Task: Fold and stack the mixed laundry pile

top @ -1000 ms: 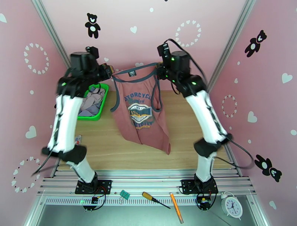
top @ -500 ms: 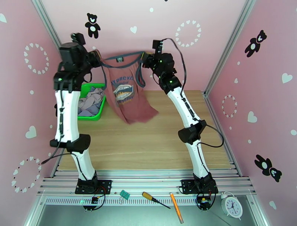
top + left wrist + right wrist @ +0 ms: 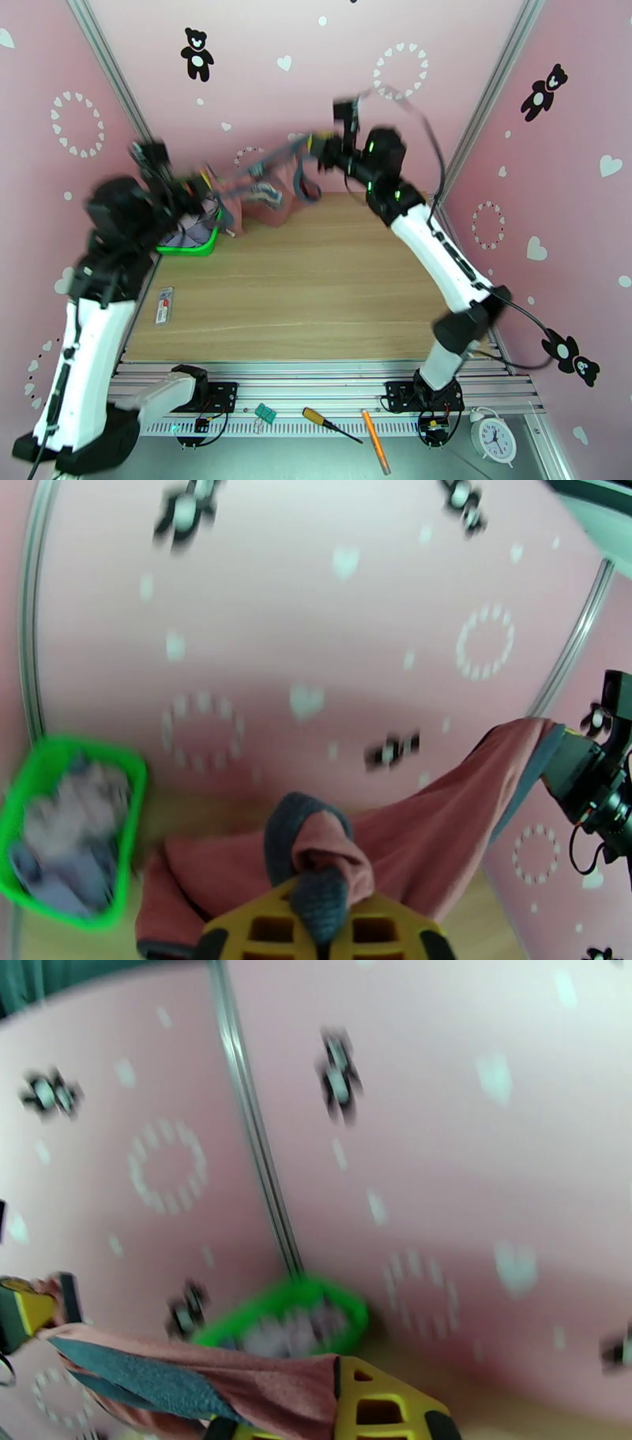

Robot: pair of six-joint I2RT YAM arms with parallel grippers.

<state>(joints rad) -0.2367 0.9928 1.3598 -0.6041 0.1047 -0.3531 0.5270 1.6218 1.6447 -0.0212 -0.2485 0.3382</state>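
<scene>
i have the rust-red top (image 3: 265, 192) strung between both arms at the far end of the table (image 3: 316, 276), close to the back wall. the left gripper (image 3: 199, 192) is pressed together on one shoulder of it; in my left wrist view the dark grey trim and red cloth bunch up right at its tip. the right gripper (image 3: 317, 148) pinches the other shoulder, a little higher, and its wrist view shows the cloth running out of the jaws toward the left arm. the top sags between them, lowest near the green mesh basket (image 3: 189, 246). the overhead view is smeared with motion, so i cannot tell whether the hem touches the wood.

the basket sits at the far left corner of the table. inside it i can make out a pale grey-lilac shirt (image 3: 87, 796) and a blue-grey piece (image 3: 47, 883), both crumpled.

my read is that we are early in the job. one garment is out and held up, nothing lies folded, and there is no stack on the table. left to do (as far as i can judge): lay this top flat, fold it, then pull, fold and stack the two pieces from the basket.
</scene>
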